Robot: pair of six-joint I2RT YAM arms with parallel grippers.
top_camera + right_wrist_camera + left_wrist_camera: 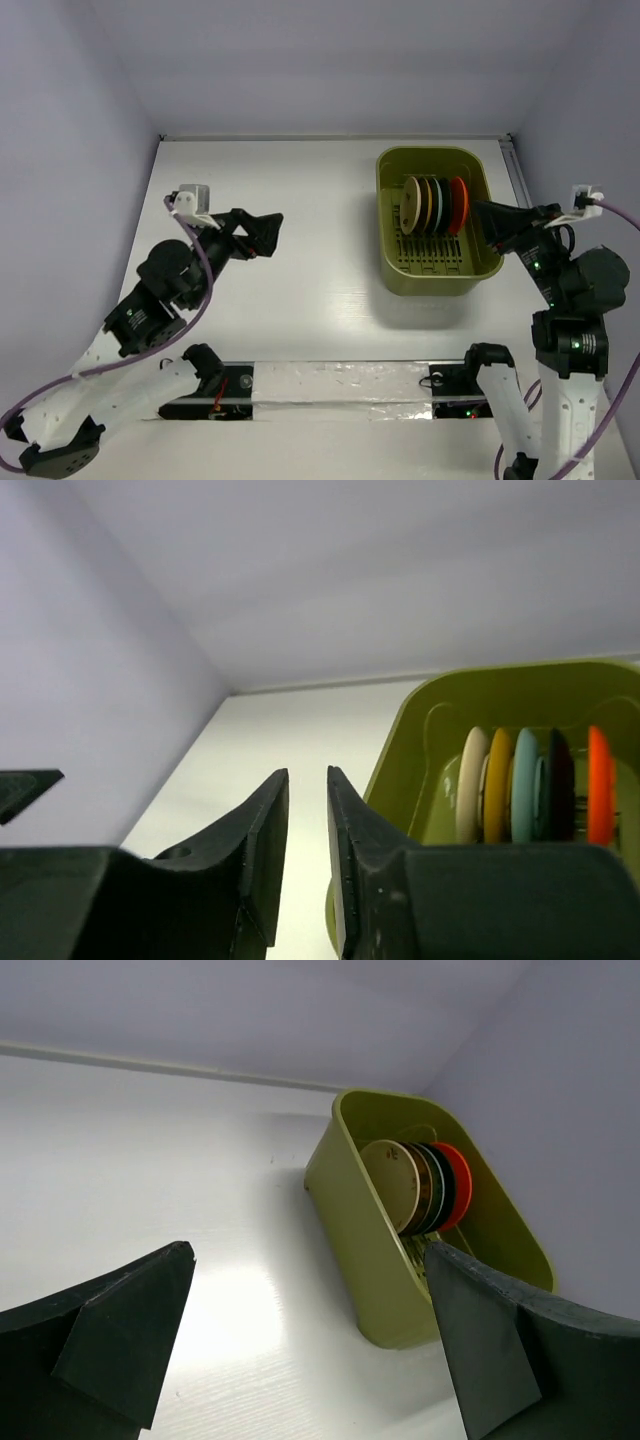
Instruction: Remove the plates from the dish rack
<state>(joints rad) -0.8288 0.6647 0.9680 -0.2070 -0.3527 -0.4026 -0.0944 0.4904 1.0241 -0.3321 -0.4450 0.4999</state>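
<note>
The olive-green dish rack [432,272] stands at the back right of the white table. Several plates stand on edge in it, from cream [409,203] on the left to orange-red [458,203] on the right. My right gripper [484,214] hovers at the rack's right rim, just beside the orange-red plate. In the right wrist view its fingers [270,820] leave only a narrow slit, holding nothing, with the cream [472,780], yellow [497,780], blue-green [524,785] and orange-red [598,780] plates ahead. My left gripper [264,231] is wide open over the table, well left of the rack [355,1230].
Pale walls close in the table at the back and on both sides. A strip of silvery tape [340,385] runs along the near edge between the arm bases. Bare white tabletop [320,230] lies between the left gripper and the rack.
</note>
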